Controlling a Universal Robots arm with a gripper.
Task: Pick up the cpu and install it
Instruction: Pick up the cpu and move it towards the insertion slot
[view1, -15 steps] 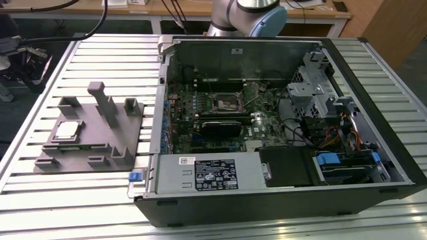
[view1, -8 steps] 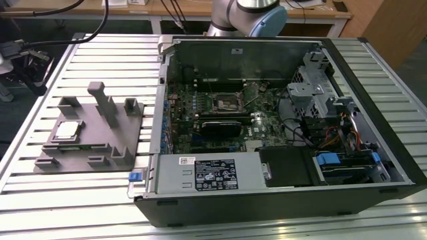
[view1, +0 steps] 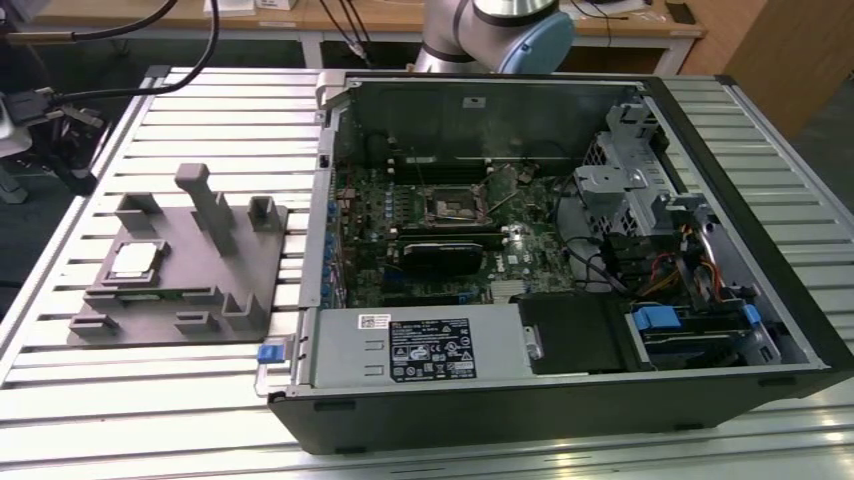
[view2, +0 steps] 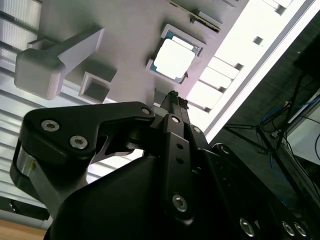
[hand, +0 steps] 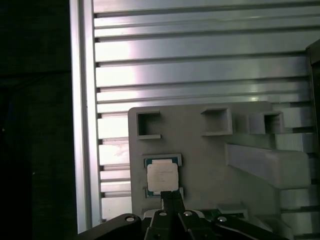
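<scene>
While the cpu (hand: 162, 176) lies in its grey holder (hand: 200, 160), we see our gripper (hand: 172, 197) up over it, closed up with nothing in it.

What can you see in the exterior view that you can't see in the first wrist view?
The exterior view's own: the open computer case with its green motherboard inside, and part of the robot arm behind it.

The first wrist view's own: the gripper, fingers together, close to the cpu but not holding it.

Both share: the cpu sitting in the grey fixture, which lies on the slatted metal table.
</scene>
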